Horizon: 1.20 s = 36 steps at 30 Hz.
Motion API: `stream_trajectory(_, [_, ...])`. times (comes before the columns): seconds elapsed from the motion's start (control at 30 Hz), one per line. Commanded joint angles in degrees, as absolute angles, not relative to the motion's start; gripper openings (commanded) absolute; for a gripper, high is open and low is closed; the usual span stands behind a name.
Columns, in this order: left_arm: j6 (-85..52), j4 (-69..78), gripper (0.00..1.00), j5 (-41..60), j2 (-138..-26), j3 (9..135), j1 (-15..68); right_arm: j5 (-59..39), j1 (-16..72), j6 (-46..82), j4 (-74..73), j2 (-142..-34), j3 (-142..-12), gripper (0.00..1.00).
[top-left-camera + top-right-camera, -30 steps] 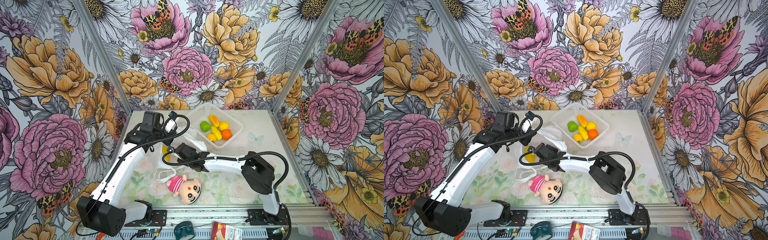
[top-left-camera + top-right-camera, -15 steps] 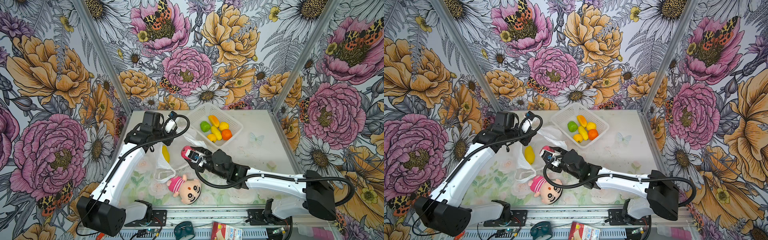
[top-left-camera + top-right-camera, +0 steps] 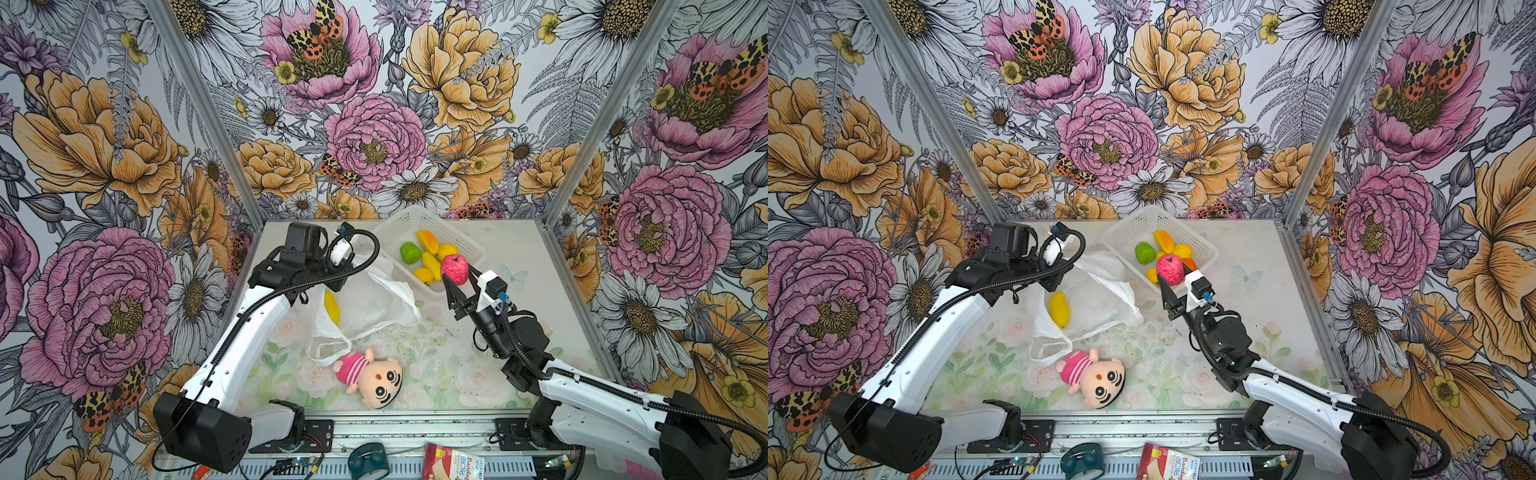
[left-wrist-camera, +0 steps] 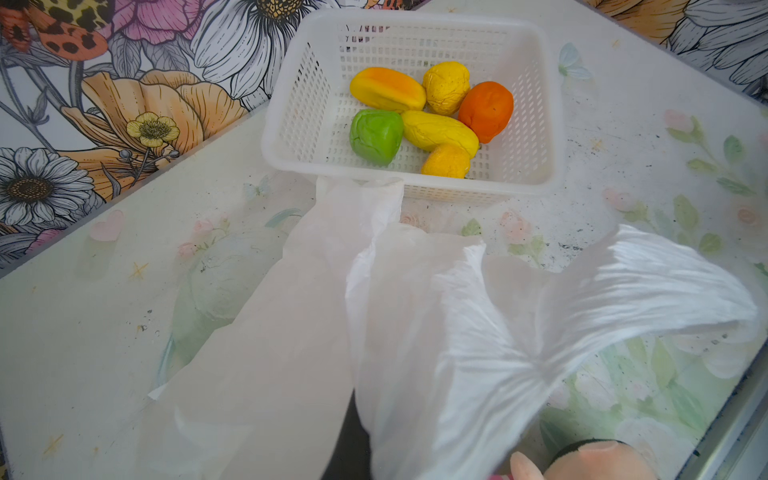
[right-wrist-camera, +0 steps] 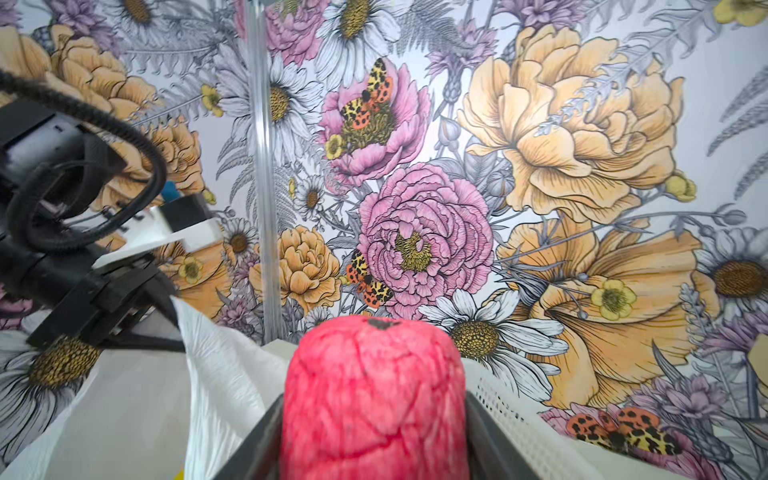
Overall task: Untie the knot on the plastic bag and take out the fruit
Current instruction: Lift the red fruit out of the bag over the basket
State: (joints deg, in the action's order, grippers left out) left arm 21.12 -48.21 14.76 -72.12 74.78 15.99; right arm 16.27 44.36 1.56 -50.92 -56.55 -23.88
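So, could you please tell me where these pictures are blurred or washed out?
Both top views are sharp and evenly lit; in the left wrist view the basket is crisp, but the plastic bag near the lens is soft and nearly blown out; in the right wrist view the close pink-red fruit looks soft, while the wallpaper behind it is sharper.

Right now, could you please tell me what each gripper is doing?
Left gripper: shut on the plastic bag.
Right gripper: shut on the pink-red fruit.

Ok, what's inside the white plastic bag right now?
One yellow elongated fruit lies in the plastic bag; its crumpled folds hide anything deeper inside.
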Motion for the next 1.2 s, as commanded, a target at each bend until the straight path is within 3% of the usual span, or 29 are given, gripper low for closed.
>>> stream_trajectory(0.0, [20.9, -48.0, 0.0, 14.4, -72.1, 75.0, 16.2, 25.1, 40.7, 11.9, -52.6, -58.5, -25.5, 0.25])
stream_trajectory(0.33, [20.8, -47.9, 0.0, 14.7, -72.1, 75.0, 16.0, 17.0, 24.9, 32.4, -27.3, -68.2, -38.3, 0.25])
stream_trajectory(0.6, [20.8, -47.9, 0.0, 14.5, -72.1, 75.0, 15.9, 1.3, 22.4, 31.0, -2.2, -89.1, -63.4, 0.19])
stream_trajectory(0.73, [20.8, -48.0, 0.0, 14.6, -72.2, 75.0, 15.9, -0.8, 22.4, 28.4, 9.0, -100.4, -75.4, 0.15])
stream_trajectory(1.17, [20.8, -47.9, 0.0, 14.6, -72.2, 75.0, 15.7, -4.9, 21.9, 26.1, 19.5, -119.8, -92.2, 0.17])
